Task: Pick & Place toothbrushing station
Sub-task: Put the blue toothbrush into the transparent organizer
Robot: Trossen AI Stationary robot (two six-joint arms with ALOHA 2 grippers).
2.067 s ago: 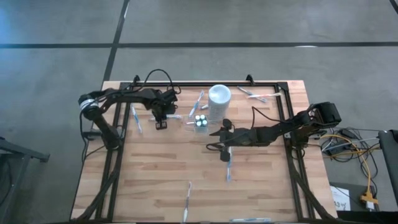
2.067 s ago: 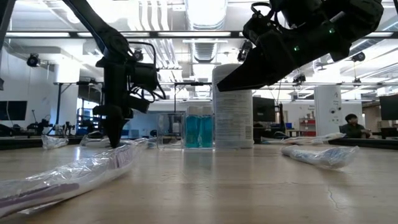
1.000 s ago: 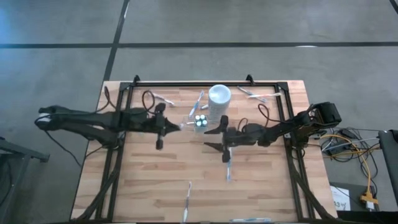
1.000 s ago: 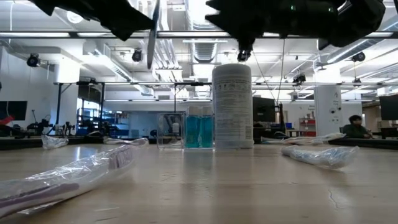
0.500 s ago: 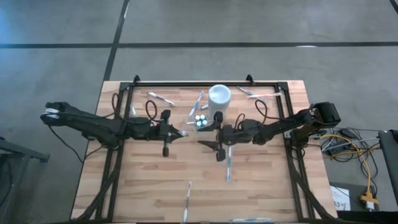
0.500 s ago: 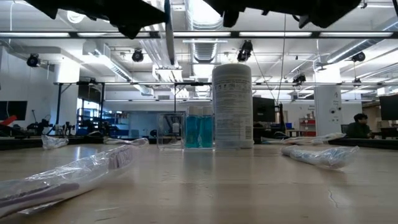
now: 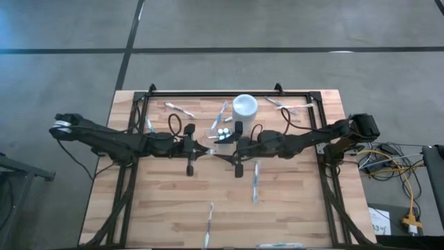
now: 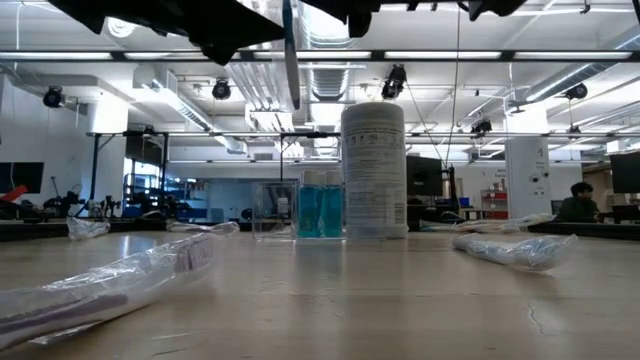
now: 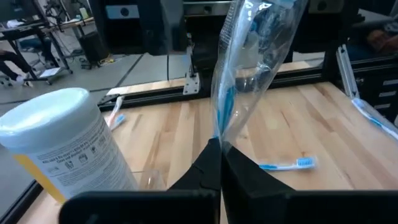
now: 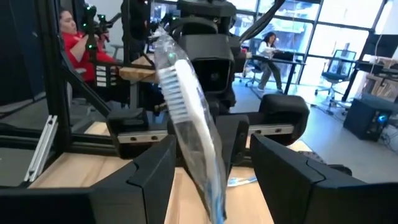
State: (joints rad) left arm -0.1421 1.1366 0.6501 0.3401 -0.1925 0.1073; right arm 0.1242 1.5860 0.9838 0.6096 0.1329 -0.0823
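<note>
We log: left gripper (image 9: pixel 219 149), clamped on a wrapped toothbrush (image 9: pixel 249 68), newly brought beside the cup (image 7: pixel 244 105), facing our open right gripper (image 10: pixel 211 163) — handover likely.

A light wooden table (image 7: pixel 166 201) edged by a black frame (image 7: pixel 215 92) stands on a grey floor (image 7: pixel 222 28) crossed by dark lines. Cables (image 7: pixel 388 163) trail at its right. Beyond, a person in red (image 10: pixel 74 53) and another at a desk (image 10: pixel 268 53) sit in the lab.
</note>
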